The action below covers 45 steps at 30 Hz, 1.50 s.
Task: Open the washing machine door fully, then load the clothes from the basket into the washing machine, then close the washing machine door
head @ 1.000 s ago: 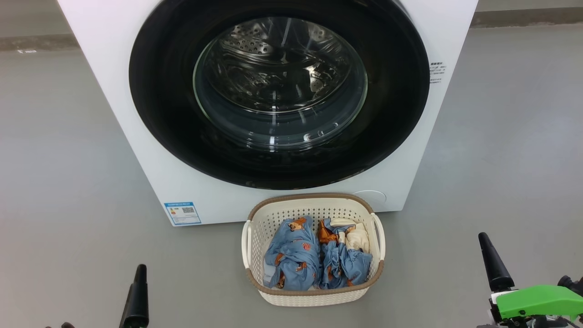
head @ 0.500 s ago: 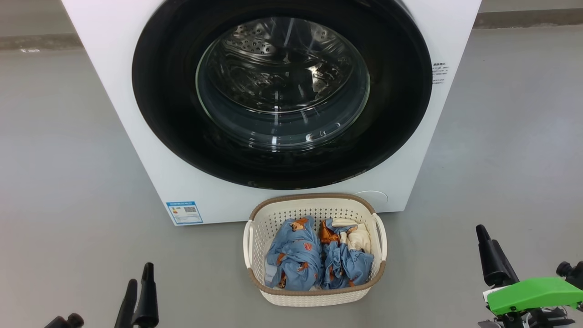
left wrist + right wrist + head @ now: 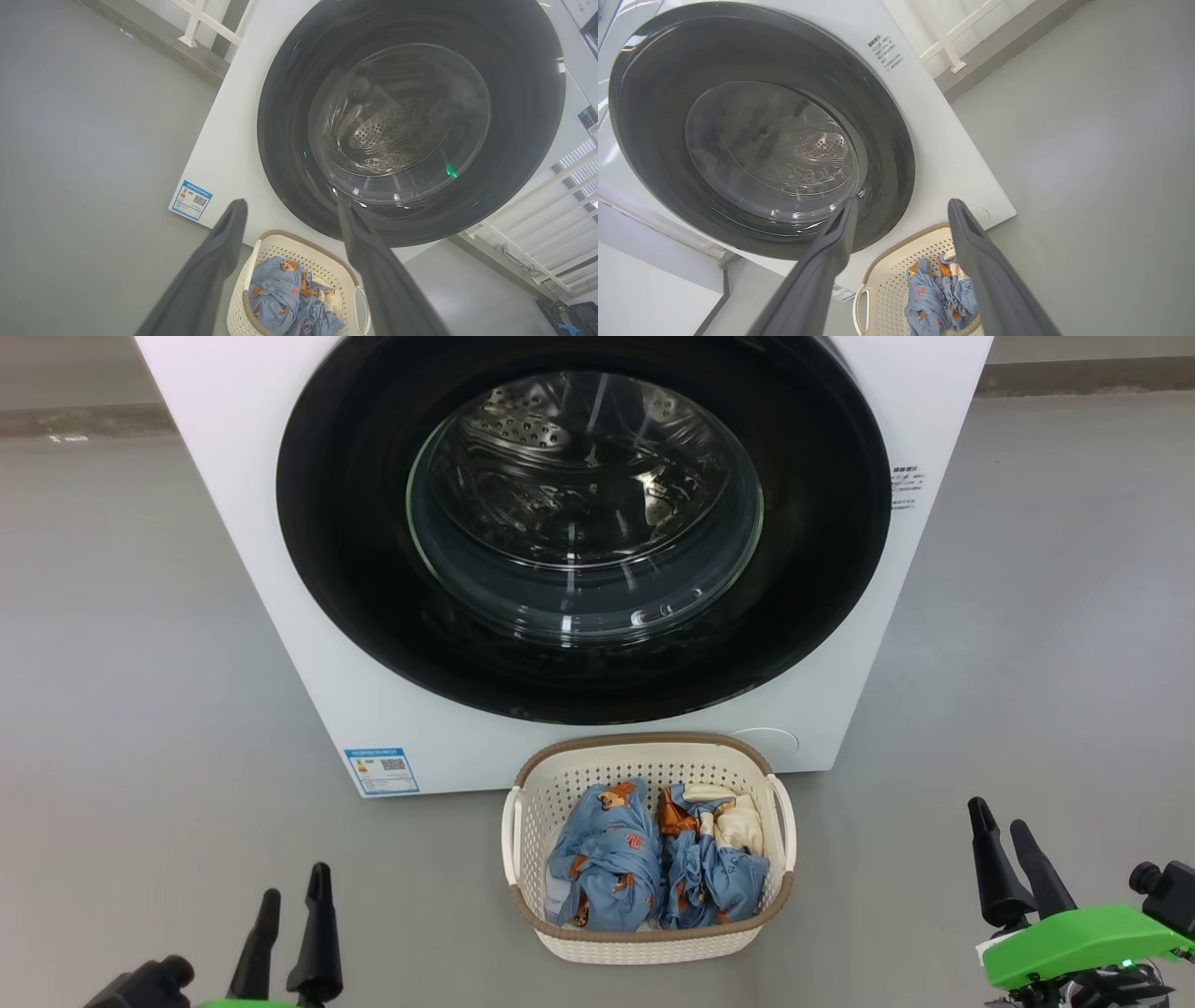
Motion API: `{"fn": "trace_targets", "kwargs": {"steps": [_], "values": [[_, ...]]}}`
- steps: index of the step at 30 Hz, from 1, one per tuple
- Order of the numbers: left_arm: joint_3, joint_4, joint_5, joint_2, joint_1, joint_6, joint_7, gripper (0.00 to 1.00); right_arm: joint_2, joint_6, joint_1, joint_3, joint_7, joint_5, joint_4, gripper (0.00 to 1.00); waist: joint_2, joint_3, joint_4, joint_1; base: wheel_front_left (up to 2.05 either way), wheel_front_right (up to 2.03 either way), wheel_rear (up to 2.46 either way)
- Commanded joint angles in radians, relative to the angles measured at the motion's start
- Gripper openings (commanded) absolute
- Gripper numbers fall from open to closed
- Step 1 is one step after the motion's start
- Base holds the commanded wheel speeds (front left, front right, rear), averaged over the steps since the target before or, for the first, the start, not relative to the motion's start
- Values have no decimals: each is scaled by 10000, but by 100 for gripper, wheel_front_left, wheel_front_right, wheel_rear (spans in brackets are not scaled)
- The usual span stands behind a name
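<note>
At the lower left of the head view the left gripper (image 3: pixel 294 887) is seen with its fingers spread wide and nothing held between them. A blue label sticker (image 3: pixel 381 770) is fixed at the lower left corner of the white washing machine (image 3: pixel 271 597), whose washing machine door (image 3: pixel 355 523) is shut across the upper centre. Just below it the basket (image 3: pixel 644 742) is set on the grey floor (image 3: pixel 140 663), with the clothes (image 3: pixel 607 859) bundled inside. At the lower right the right gripper (image 3: pixel 996 814) is likewise spread wide and empty.

door (image 3: pixel 289 116) shut; basket (image 3: pixel 243 303) below
</note>
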<state>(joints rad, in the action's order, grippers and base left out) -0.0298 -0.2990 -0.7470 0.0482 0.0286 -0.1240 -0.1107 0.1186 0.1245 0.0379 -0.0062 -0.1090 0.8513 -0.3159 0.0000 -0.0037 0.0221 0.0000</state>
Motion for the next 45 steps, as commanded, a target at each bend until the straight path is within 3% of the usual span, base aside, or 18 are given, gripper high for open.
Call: {"fn": "trace_targets", "kwargs": {"steps": [1,45], "values": [[138,195,442,194,489,-40,-156,100,212,38,513,138,-183,-429,223,100,0,1,7,0,0,0,0],[-175,140,5997,298,908,-66,-1434,100,655,60,708,654,-1452,-5219,396,100,0,61,144,0,0,0,0]]}}
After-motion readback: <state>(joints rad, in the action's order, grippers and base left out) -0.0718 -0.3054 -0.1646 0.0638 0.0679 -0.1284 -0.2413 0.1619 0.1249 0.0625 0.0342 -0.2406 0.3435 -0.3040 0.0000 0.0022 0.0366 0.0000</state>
